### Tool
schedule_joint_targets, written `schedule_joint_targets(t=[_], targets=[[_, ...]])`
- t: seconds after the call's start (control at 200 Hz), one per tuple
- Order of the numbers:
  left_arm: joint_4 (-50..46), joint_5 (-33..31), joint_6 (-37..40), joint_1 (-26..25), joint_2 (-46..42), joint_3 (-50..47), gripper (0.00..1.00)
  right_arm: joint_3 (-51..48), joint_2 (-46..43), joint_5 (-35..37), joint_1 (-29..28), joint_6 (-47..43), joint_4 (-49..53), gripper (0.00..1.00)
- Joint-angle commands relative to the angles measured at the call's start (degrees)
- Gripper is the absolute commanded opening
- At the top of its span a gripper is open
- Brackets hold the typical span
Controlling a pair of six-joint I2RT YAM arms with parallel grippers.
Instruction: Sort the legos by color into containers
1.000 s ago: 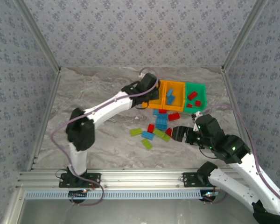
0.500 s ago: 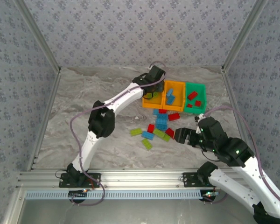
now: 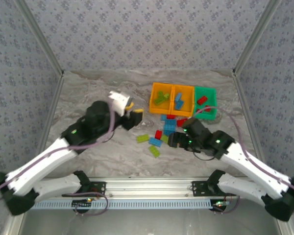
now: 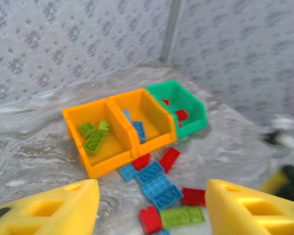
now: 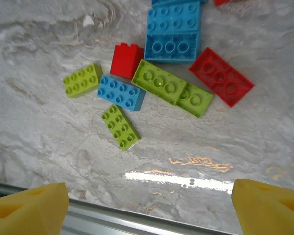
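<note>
Three containers stand in a row at the back: a left orange bin [image 3: 161,98] holding lime legos [image 4: 93,137], a middle orange bin [image 3: 183,99] holding blue ones [image 4: 138,128], and a green bin [image 3: 206,102] holding red ones [image 4: 180,115]. Loose red, blue and lime legos [image 3: 165,131] lie in front of them. My left gripper [image 3: 135,117] hovers left of the pile, open and empty, with its yellow fingers [image 4: 49,208] wide apart. My right gripper [image 3: 172,140] is open above the pile's near edge, where a lime brick [image 5: 120,126] and a blue brick [image 5: 120,93] lie ahead of its fingers [image 5: 32,210].
Metal rails [image 3: 152,187] edge the near side of the marble table [image 3: 88,93], and patterned walls close the back and sides. A lime brick [image 3: 142,138] and another [image 3: 155,151] lie on the pile's left fringe.
My left arm has drawn back from over the left orange bin to the left of the pile, and its jaws have opened. My right gripper has shifted left toward the pile.
</note>
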State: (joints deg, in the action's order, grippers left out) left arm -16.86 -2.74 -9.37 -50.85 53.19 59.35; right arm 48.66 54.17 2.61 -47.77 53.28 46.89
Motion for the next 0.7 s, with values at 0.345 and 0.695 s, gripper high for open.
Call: schedule_joint_targets(t=[0.345,0.695], targets=[[-22.87,5.11,23.18,-0.87,-28.77,-15.61,0.94,10.13,33.69,3.00,-7.90,8.91,-14.03,0.99],[-20.29,2.64,23.74,-0.83,-30.82,-18.46,0.97,13.44,43.93,7.64,-8.73,9.26,-11.20,1.00]])
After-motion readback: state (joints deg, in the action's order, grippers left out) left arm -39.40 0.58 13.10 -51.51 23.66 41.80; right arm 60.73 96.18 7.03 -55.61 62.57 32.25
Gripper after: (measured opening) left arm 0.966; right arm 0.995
